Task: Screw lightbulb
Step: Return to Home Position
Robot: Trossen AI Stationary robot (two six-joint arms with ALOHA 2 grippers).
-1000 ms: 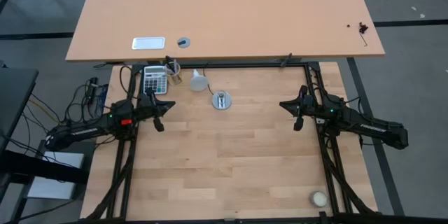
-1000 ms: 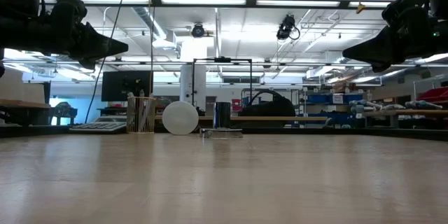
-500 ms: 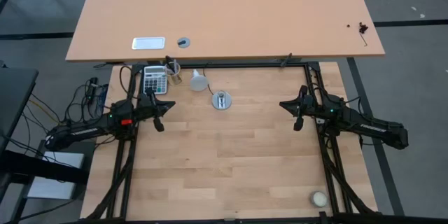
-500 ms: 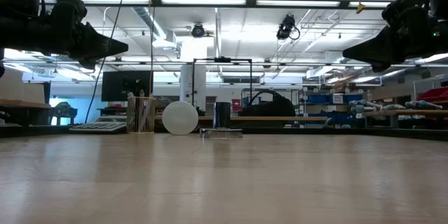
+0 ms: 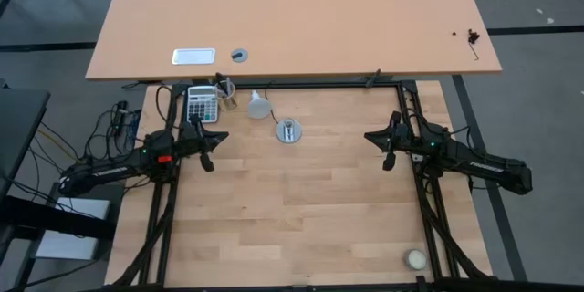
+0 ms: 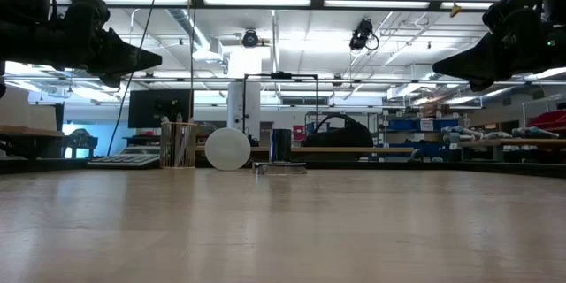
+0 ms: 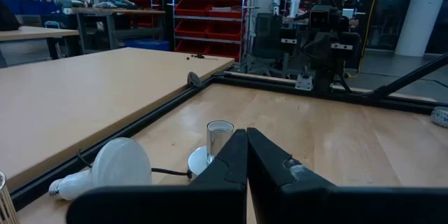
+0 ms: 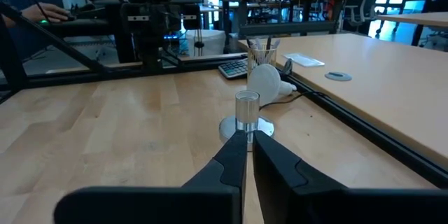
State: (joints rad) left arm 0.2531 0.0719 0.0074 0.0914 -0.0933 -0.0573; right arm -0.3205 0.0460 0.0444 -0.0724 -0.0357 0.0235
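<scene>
The lightbulb lies loose at eleven o'clock of the bare silver socket. The left gripper and right gripper hover closed and empty. Screwing-in looks undone.

high: straight down, whole table | low: tabletop level, toward room | wrists: facing inward, share lightbulb, socket

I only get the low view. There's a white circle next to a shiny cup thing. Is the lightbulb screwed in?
Observer: No. The lightbulb lies on its side on the table, apart from the silver socket.
Operator: Are the grippers holding something?
Observer: No. The left gripper and the right gripper are both shut, with nothing between their fingers.
Operator: Is anything hiding from me?
Observer: Yes, a cream ball sits by the table's near edge, on the right arm's side.
</scene>
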